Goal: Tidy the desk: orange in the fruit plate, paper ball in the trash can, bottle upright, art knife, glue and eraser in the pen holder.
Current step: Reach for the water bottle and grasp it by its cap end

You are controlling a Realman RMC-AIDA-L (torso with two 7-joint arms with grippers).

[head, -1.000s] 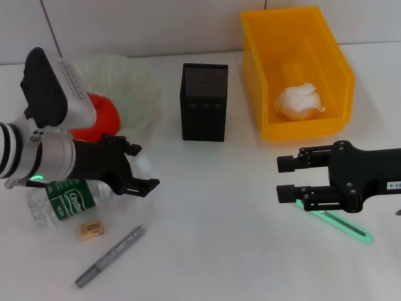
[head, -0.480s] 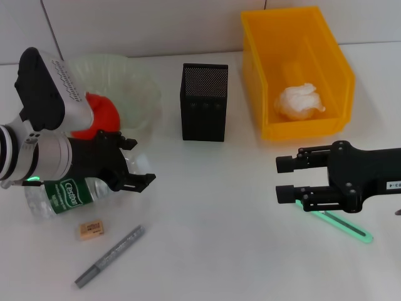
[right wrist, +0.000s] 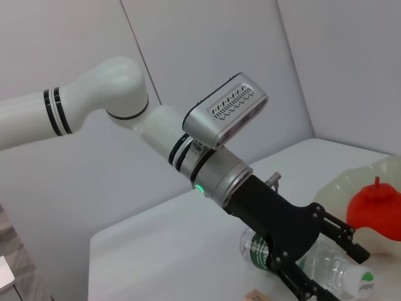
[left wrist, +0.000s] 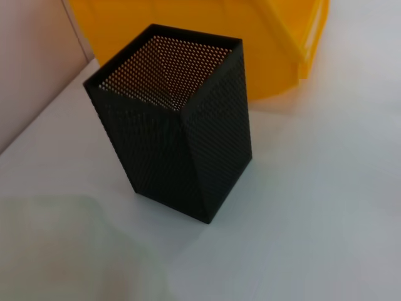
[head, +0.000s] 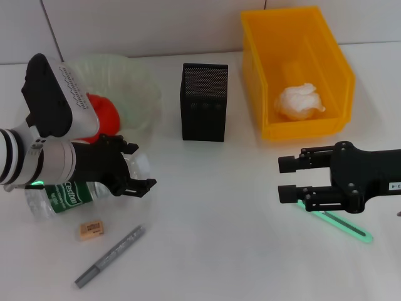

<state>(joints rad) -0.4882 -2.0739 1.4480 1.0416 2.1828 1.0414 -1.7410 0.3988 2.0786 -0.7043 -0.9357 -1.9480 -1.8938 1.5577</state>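
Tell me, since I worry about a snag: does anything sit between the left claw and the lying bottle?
Nothing visible does. The left claw sits open right over the bottle, fingers straddling its neck end. The eraser lies apart.

A white table (head: pixel 219 251) fills the head view. Along its far edge stands a pale tiled wall (head: pixel 156 25). Light is even.

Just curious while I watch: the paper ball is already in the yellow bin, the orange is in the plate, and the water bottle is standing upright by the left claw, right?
Not quite. The bottle lies on its side on the table, with the left claw around its cap end, as the head view shows. The paper ball is in the yellow bin, and the orange is in the plate.
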